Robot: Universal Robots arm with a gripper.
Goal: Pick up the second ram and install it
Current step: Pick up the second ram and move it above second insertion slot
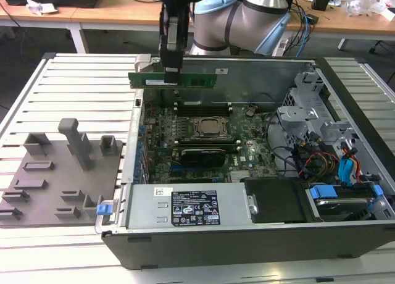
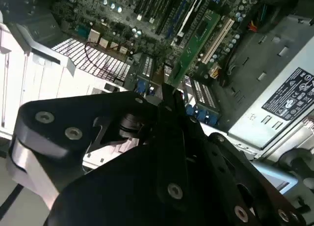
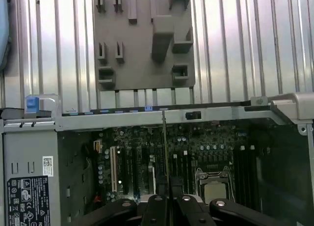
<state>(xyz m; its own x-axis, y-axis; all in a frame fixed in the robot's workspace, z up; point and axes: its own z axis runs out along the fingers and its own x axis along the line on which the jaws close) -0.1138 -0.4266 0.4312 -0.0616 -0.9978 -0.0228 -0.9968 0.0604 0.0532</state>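
Gripper (image 1: 171,78): jaws clamped mid-length on second ram (image 1: 199,80). Stick held level, on edge, likely for slot entry. Location: upper centre of exterior view, above motherboard (image 1: 253,154) in open computer case (image 1: 259,250).

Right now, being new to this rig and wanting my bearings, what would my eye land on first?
The gripper holds the second ram level, above the open computer case. Inside the case lies the green motherboard, and a grey fixture plate sits beside it on the exterior view's left.
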